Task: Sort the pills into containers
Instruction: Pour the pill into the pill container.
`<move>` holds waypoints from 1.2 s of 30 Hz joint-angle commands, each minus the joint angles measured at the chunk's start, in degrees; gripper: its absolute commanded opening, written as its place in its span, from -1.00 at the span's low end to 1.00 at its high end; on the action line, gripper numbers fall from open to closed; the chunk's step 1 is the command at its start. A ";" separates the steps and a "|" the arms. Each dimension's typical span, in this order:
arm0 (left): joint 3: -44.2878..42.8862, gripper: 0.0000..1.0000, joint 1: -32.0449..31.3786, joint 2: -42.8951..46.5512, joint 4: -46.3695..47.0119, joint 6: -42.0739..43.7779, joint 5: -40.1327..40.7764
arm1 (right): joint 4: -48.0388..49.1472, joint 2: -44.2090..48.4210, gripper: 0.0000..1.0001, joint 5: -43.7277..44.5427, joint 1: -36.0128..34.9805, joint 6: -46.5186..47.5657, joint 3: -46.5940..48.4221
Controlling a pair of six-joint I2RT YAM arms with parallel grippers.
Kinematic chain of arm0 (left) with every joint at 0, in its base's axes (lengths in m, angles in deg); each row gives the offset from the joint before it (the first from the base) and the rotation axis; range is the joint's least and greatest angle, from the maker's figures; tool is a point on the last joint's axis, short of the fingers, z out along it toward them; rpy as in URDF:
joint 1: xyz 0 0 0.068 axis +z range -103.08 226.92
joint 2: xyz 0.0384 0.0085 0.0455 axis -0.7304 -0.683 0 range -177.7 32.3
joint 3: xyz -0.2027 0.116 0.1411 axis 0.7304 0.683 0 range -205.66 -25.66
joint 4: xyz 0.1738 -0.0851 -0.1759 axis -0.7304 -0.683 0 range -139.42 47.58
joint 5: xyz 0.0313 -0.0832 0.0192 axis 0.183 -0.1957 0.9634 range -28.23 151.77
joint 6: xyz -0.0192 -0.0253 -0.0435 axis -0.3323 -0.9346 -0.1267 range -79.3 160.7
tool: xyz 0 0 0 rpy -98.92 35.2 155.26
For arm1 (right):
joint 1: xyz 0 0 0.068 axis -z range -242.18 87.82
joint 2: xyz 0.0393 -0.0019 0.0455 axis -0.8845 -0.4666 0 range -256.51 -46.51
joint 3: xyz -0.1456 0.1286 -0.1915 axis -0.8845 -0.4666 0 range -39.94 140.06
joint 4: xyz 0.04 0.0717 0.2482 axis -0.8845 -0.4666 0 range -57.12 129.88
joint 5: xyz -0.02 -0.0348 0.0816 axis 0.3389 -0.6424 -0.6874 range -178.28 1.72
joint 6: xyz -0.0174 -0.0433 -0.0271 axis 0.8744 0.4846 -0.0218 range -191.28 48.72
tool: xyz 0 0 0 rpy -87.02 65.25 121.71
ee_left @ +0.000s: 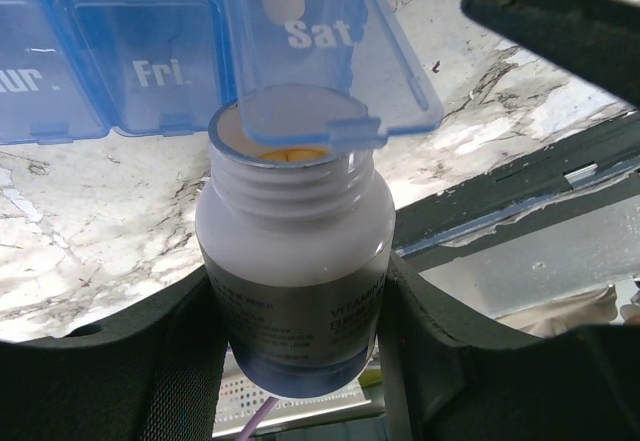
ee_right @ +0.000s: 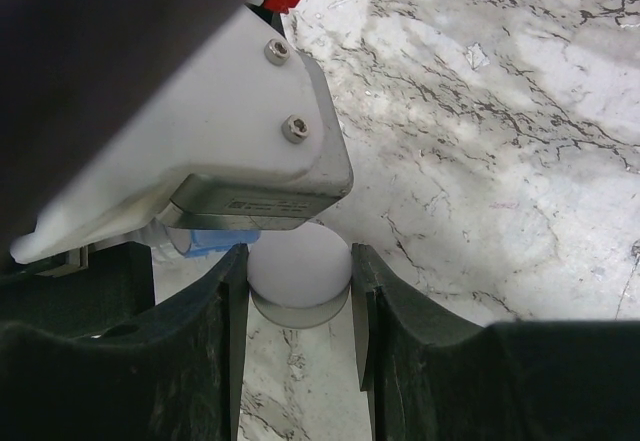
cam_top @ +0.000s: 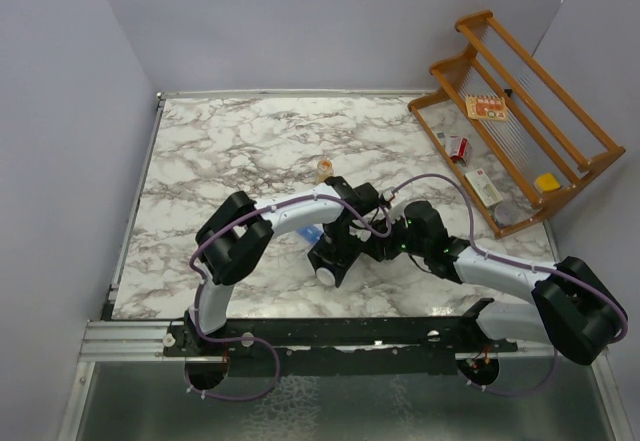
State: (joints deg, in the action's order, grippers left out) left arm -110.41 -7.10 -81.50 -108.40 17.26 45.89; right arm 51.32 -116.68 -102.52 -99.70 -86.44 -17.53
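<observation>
Pouring in hand: left fingers [ee_left: 430, 361] clamp the uncapped white plastic bottle [ee_left: 295, 251], its mouth under the open Sat lid of the translucent blue compartment strip [ee_left: 130, 71]; right fingers [ee_right: 420, 361] grip a white round cap [ee_right: 298, 266]; a gentle tilt judged next.

On the blue containers [ee_left: 70, 126], in the left wrist view, white lettering can be read: "Sat" on the opened lid [ee_left: 320, 51], "Fri" on the closed lid [ee_left: 150, 71] beside it, and "ur" on the next lid [ee_left: 25, 76], cut off at the frame edge. On the bottle [ee_left: 295, 251], "VITAMIN" is printed on the label [ee_left: 352, 306]; the smaller print cannot be read.
</observation>
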 commanded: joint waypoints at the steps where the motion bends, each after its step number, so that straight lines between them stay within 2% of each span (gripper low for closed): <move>1: -0.71 -1.00 -0.29 -2.38 1.58 -0.33 -2.35 | 3.70 1.29 -0.98 -5.65 -2.19 5.82 0.54; 15: -1.91 -1.00 -0.85 -3.79 -1.99 0.42 -2.20 | 3.85 1.79 -0.98 -5.90 -2.19 5.87 0.42; 20: -5.99 -1.00 -0.87 -5.33 -3.13 1.22 -1.05 | 3.86 2.03 -0.98 -5.89 -2.20 5.85 0.31; 25: -3.36 -1.00 -0.82 -5.17 -3.72 1.58 -1.78 | 3.94 2.22 -0.98 -5.74 -2.16 5.77 0.18; 36: -9.13 -1.00 -0.75 -7.58 -6.09 2.77 -0.45 | 3.95 2.49 -0.98 -5.89 -2.20 5.76 0.08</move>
State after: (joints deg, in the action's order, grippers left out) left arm -117.21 -7.58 -86.33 -117.56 18.55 44.86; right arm 50.01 -116.33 -100.97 -98.76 -88.78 -18.06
